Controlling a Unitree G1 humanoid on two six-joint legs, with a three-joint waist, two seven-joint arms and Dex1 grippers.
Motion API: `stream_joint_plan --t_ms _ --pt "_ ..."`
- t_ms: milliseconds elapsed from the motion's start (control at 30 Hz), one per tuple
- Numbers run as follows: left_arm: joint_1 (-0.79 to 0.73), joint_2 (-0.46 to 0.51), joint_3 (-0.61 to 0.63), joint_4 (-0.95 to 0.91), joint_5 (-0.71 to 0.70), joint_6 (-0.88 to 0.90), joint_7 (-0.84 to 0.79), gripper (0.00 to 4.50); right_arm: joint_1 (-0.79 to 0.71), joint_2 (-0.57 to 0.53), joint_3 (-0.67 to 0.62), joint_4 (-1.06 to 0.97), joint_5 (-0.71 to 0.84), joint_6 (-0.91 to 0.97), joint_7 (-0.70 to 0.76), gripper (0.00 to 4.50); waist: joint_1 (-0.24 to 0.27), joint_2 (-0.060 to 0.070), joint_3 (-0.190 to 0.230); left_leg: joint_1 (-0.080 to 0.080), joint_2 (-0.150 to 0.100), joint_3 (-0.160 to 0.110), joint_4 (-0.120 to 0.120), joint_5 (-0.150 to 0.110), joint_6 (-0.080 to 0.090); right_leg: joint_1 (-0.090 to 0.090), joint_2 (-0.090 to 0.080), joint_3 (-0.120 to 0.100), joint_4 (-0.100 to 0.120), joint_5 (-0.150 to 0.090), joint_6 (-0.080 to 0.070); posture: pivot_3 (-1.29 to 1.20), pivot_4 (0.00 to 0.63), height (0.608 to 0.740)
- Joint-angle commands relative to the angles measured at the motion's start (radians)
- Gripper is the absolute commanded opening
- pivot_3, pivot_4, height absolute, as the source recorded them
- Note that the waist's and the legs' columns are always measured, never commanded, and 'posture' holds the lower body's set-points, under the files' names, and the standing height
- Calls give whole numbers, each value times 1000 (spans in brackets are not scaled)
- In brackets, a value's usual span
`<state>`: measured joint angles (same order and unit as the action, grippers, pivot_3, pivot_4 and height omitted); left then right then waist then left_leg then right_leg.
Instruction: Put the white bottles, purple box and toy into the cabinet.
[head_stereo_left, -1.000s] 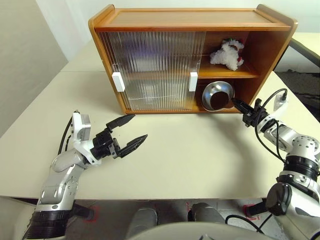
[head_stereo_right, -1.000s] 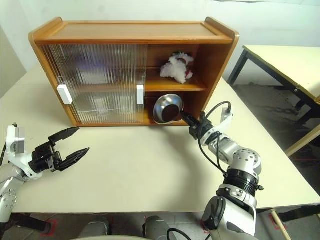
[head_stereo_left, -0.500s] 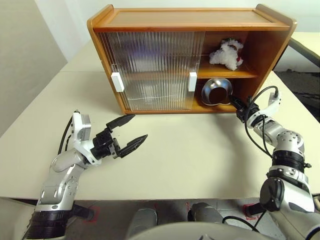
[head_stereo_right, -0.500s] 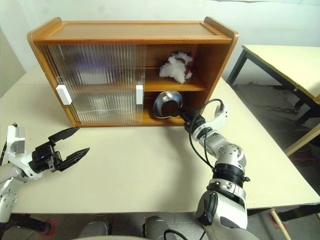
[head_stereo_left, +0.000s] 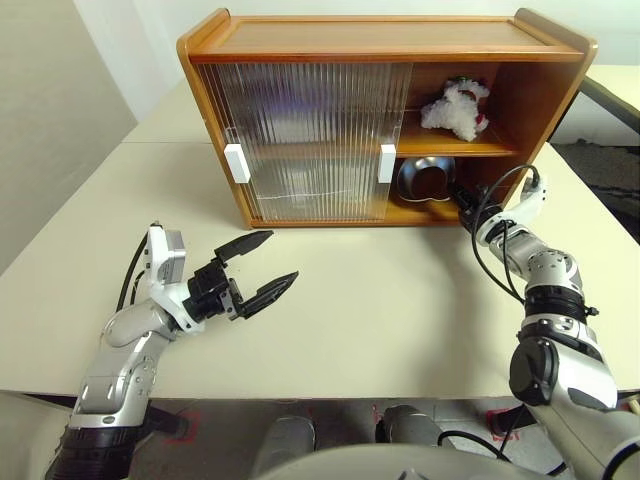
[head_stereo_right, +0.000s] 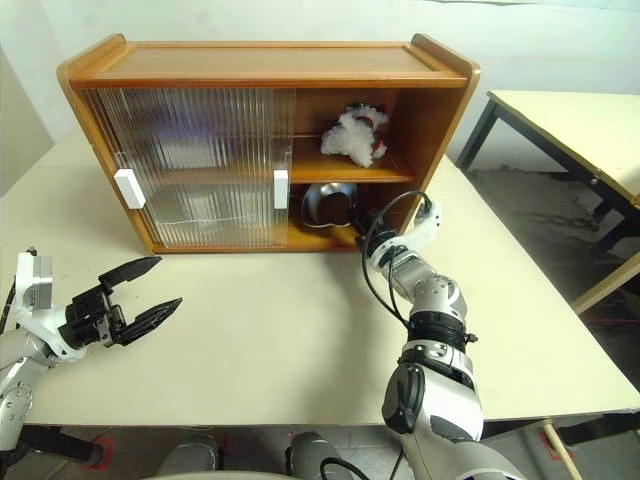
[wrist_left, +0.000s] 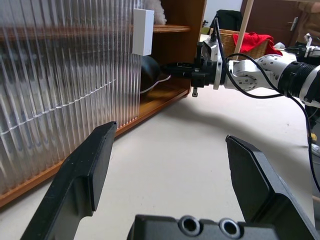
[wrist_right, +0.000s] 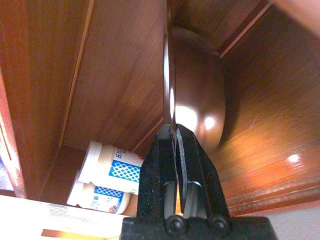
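Observation:
The wooden cabinet (head_stereo_left: 380, 40) stands on the table with its right bay uncovered. On the bay's upper shelf lies the toy (head_stereo_left: 455, 108), white and fluffy with red trim. My right gripper (head_stereo_left: 458, 198) reaches into the lower shelf, shut on a round metal dish (head_stereo_left: 425, 178) that stands on edge there. To the left of the dish, two white bottles (wrist_right: 112, 165) with blue labels stand upright on that shelf. The purple box is hidden. My left gripper (head_stereo_left: 282, 256) hovers open and empty over the table, in front of the ribbed doors.
Two ribbed sliding doors with white handles (head_stereo_left: 236, 163) (head_stereo_left: 386, 162) cover the cabinet's left and middle. The cream table (head_stereo_left: 400, 300) spreads wide in front of it. A second table (head_stereo_right: 570, 120) stands off to the right.
My right gripper has pushed forward into the lower shelf, carrying the metal dish from the shelf's front edge to deeper inside. The left arm has kept still.

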<state>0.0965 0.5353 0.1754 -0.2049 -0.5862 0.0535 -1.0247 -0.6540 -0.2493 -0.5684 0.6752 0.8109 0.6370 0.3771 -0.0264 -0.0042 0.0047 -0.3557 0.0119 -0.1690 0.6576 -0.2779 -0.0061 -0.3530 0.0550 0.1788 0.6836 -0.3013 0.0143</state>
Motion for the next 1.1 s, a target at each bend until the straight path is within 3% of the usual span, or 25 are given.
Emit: stream_joint_plan --t_ms 33,100,400,433,767,800,867,1100 --pt "13 10 2 -25 0 10 3 4500 10 -4 12 3 -21 2 -8 487 0 0 0 0 0 0 0 0 0 0 0 0 0 0 0 3 7 740" --pt "13 11 3 -26 -1 12 4 4500 15 -6 13 -5 -24 5 -7 1003 0 0 0 0 0 0 0 0 0 0 0 0 0 0 0 1 7 740" --pt "4 3 -8 -29 -2 23 11 4500 105 13 60 -185 -51 15 -20 4403 0 1 1 0 0 0 0 0 0 0 0 0 0 0 0 -1 15 740" --pt "7 3 -6 -31 -2 23 12 4500 130 7 85 -221 -62 24 -9 4458 0 1 1 0 0 0 0 0 0 0 0 0 0 0 0 3 18 740" --pt "39 12 16 -50 -12 25 19 4500 370 -143 344 -602 -42 248 253 4458 7 -1 3 0 -2 0 0 0 -2 1 0 0 0 -3 1 15 24 740" --pt "41 12 16 -50 -12 24 20 4500 374 -146 364 -621 -51 246 264 4292 6 -2 3 0 -2 0 0 0 -2 1 0 0 0 -3 2 15 24 740" --pt "41 11 16 -51 -12 25 21 4500 352 -113 391 -650 -36 258 259 3833 4 -2 3 1 -2 0 0 -1 -2 1 1 0 0 -4 4 15 25 740" --pt "38 10 14 -49 -9 23 27 4500 231 35 452 -639 -41 239 226 1073 6 -2 4 3 -1 -3 -2 0 -3 -3 0 0 0 -1 -2 22 22 740"
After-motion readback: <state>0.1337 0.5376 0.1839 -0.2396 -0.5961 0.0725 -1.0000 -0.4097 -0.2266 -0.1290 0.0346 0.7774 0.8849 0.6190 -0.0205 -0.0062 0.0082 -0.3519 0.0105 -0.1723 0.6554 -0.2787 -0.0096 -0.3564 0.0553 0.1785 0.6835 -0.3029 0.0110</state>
